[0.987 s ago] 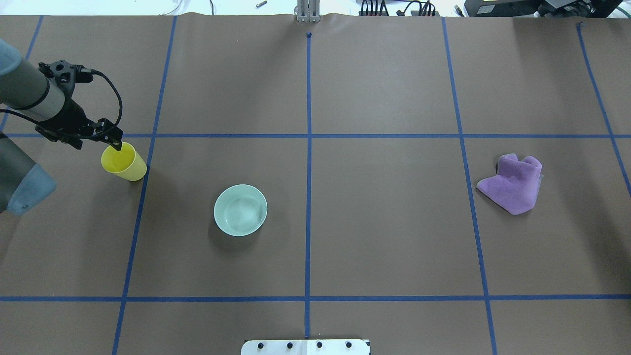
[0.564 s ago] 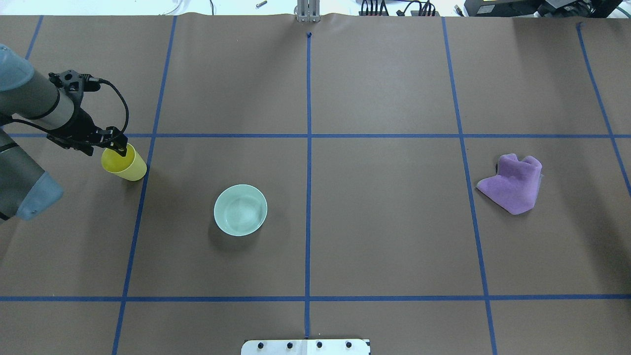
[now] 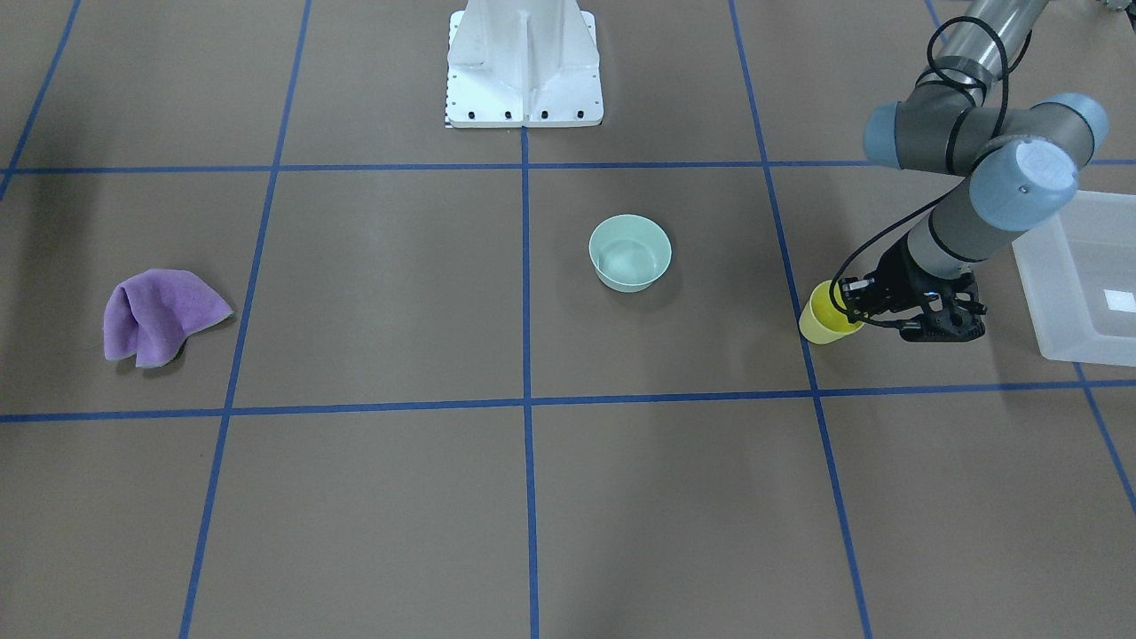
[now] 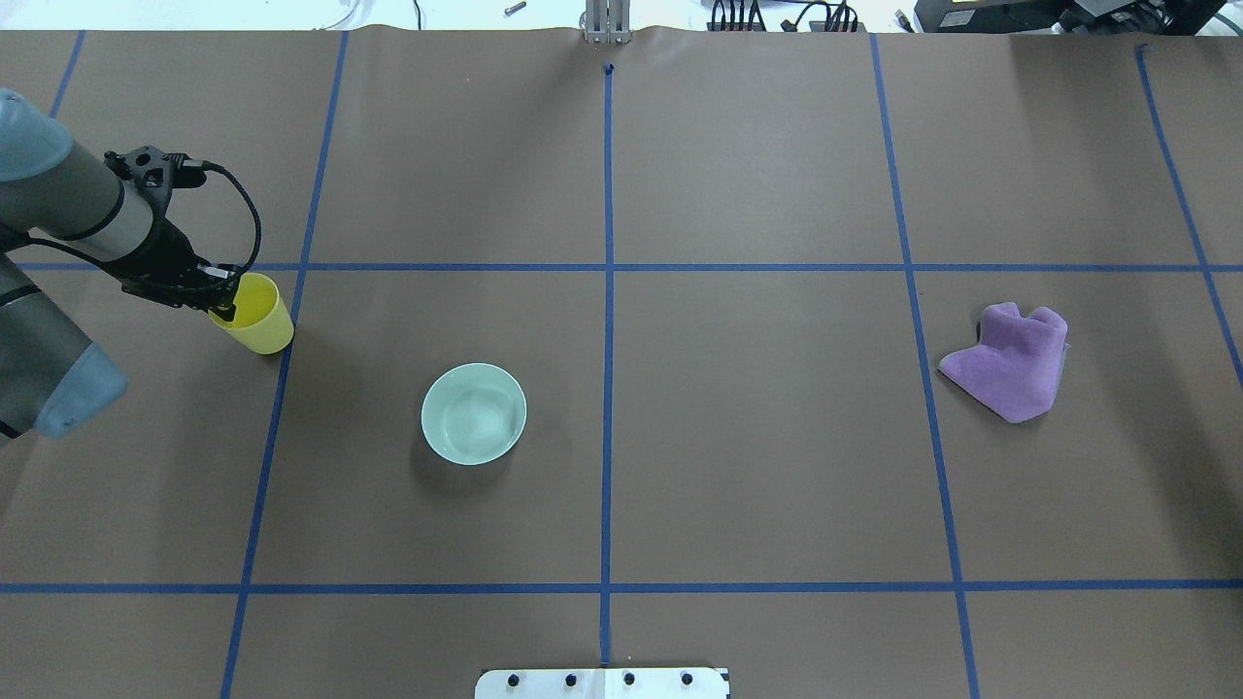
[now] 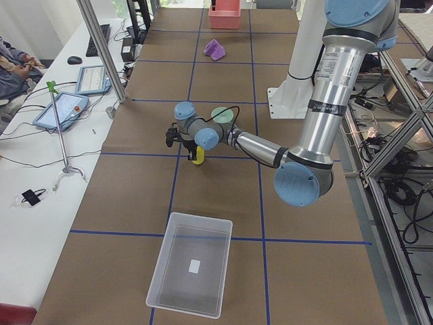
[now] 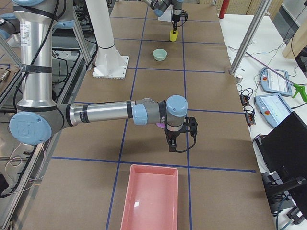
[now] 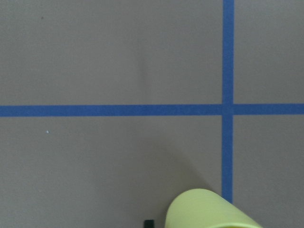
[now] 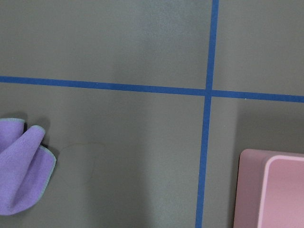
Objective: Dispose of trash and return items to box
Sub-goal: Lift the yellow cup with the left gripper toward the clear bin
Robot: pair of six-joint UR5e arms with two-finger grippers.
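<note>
I read the yellow cup (image 4: 260,322) as tapered and open-mouthed, beside a blue tape line (image 4: 282,388) on the table's (image 4: 757,437) left side, near the box (image 3: 1038,306). The left gripper (image 4: 225,309) pinches the cup's rim, one finger inside. The right gripper's opening is unreadable to me.

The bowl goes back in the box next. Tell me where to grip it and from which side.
Take the mint-green bowl by its rim, coming straight down from above, one of the fingers inside the wall and one outside. It stands upright with its mouth open, and looks too wide to span whole.
</note>
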